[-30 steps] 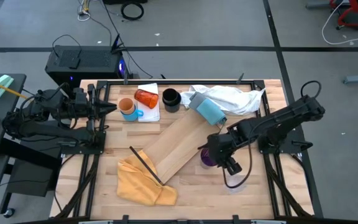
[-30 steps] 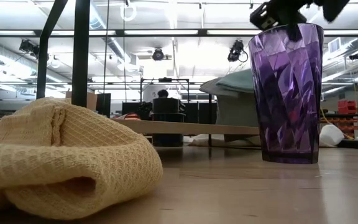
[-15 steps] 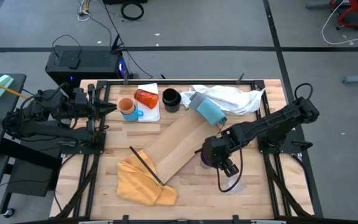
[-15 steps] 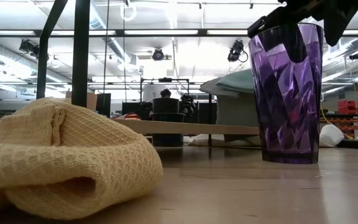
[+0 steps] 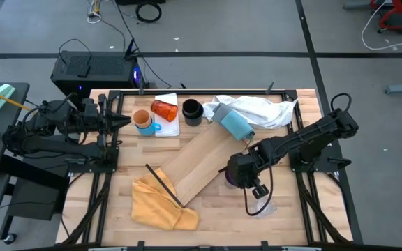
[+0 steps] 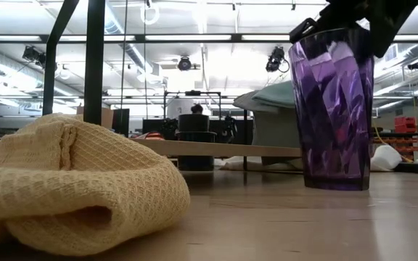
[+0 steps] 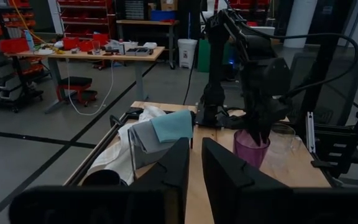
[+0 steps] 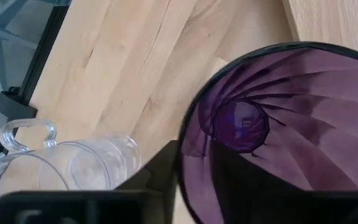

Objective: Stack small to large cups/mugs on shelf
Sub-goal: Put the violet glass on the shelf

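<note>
Purple cup (image 6: 336,109), translucent, faceted, upright, rim between right gripper (image 5: 237,176) fingers

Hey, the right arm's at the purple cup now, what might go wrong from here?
1. The right claw is closing on only the purple cup's rim, one finger inside. The cup may slip or tip when lifted.
2. A clear glass mug stands right beside the cup; a swing could knock it.
3. The wooden board lies close by, so a low carry could catch its edge.
</note>
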